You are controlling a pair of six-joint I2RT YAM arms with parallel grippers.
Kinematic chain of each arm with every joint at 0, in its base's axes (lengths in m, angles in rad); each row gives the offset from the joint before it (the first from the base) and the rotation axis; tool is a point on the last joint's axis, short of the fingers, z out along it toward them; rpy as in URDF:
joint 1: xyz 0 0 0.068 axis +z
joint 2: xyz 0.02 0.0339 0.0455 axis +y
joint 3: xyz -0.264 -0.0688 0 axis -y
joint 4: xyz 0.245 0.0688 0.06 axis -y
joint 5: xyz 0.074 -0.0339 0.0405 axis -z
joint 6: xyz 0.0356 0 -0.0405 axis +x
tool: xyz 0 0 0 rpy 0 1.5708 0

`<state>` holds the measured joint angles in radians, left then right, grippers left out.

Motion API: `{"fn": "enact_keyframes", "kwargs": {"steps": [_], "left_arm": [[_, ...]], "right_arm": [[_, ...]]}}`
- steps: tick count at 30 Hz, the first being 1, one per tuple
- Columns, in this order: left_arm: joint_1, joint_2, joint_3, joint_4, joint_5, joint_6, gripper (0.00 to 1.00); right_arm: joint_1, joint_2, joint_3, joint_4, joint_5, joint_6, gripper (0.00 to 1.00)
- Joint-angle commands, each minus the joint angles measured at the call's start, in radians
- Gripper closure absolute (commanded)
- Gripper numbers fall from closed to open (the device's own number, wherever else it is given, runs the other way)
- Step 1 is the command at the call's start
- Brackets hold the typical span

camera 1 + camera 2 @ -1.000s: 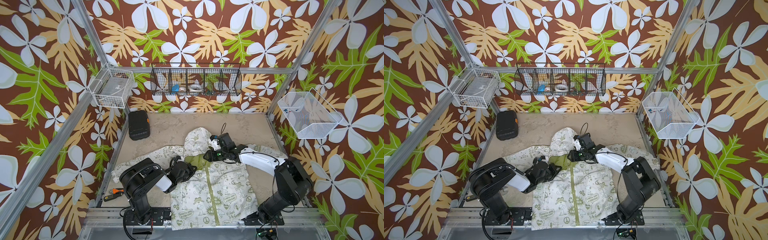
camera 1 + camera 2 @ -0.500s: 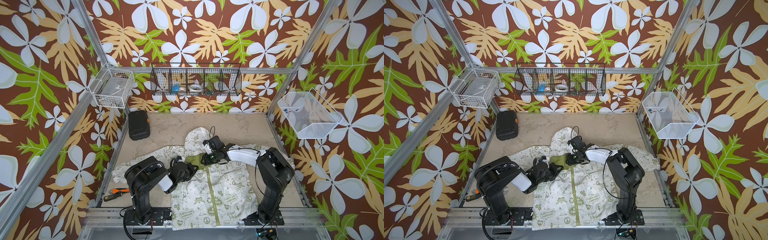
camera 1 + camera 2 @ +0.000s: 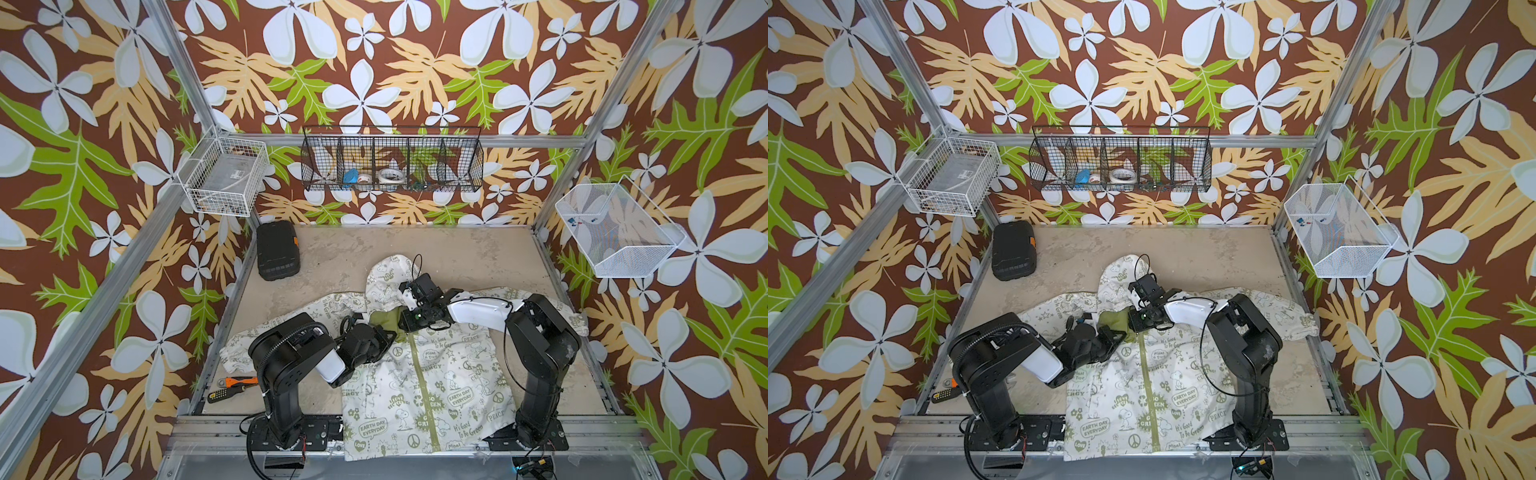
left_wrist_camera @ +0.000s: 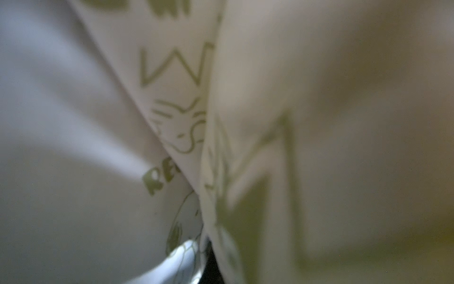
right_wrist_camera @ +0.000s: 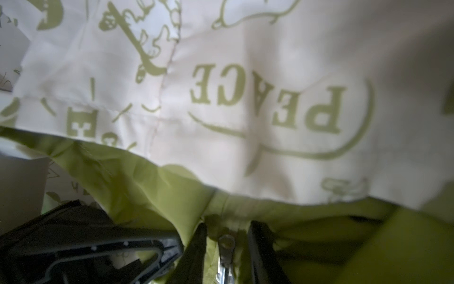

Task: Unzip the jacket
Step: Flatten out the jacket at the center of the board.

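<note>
The jacket (image 3: 457, 374) lies flat on the table (image 3: 374, 249), front zipper (image 3: 420, 382) closed; the right gripper (image 5: 228, 224) hangs released over its collar (image 3: 383, 320), the metal zipper pull (image 5: 225, 246) between its parted fingers (image 5: 260, 253), touching neither; just beside it the left gripper (image 3: 384, 334) is clenched on the jacket's collar fabric; hood (image 3: 386, 274) beyond both grippers, hem (image 3: 395, 451) behind them.

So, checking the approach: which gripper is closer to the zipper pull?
Right. The right gripper straddles the zipper pull at the collar; the left gripper sits off to its side, shut on jacket fabric.
</note>
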<state>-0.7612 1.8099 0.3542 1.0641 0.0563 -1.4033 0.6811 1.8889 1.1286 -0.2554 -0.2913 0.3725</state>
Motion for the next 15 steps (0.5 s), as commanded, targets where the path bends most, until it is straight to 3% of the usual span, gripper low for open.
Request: {"fn": "enact_keyframes", "kwargs": {"steps": [1,15], "left_arm": [[-0.001,0.0,-0.003,-0.103,-0.005,0.009,1.0],[-0.001,0.0,-0.001,-0.117,-0.012,0.008,1.0]], "right_arm": [[0.013,0.014,-0.007,-0.071,0.001,-0.016,0.67],[0.029,-0.047,0.052,-0.168,0.035,-0.051,0.66]]}}
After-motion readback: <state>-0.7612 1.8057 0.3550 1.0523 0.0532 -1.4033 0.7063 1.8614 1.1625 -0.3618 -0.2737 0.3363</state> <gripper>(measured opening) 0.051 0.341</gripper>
